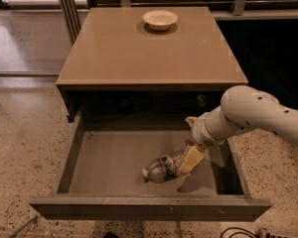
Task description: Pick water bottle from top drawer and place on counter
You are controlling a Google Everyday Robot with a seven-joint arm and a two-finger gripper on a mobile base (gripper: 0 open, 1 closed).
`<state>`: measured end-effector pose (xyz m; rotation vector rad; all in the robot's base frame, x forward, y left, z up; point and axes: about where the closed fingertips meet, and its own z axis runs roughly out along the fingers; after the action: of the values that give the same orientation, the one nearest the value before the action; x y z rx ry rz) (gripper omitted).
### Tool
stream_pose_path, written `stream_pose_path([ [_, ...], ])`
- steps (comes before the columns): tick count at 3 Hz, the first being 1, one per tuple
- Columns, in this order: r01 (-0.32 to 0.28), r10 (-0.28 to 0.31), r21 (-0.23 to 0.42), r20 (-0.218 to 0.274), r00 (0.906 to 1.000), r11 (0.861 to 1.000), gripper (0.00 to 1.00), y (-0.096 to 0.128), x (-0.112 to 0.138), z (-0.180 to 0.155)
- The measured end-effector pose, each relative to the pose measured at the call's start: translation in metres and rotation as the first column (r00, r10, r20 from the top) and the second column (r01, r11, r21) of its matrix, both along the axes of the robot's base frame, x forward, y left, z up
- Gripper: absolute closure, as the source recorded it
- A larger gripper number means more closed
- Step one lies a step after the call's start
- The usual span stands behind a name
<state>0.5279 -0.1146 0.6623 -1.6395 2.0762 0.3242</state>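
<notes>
Down low in the frame, the top drawer is pulled open. The water bottle is laid on its side inside, cap to the left. The gripper is set at its right end; it is open, not holding the bottle. Up top, a bowl is kept on the counter.

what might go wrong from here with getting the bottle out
The gripper is at one end of the water bottle, which lies on its side in the top drawer; lifted from there, it may swing or slip. Raised too far back, it might hit the counter edge.
</notes>
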Motion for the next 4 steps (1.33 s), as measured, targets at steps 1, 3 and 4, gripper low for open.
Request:
stream_pose_path([
  [1,-0.057,0.058,0.012,-0.054,0.9969,0.998,0.0,-0.002,-0.011,-0.005],
  [3,-0.142,0.145,0.027,-0.124,0.9816,0.989,0.0,-0.028,-0.034,-0.025],
  [4,-0.174,0.179,0.05,-0.142,0.9735,0.984,0.0,-0.015,-0.032,-0.047],
])
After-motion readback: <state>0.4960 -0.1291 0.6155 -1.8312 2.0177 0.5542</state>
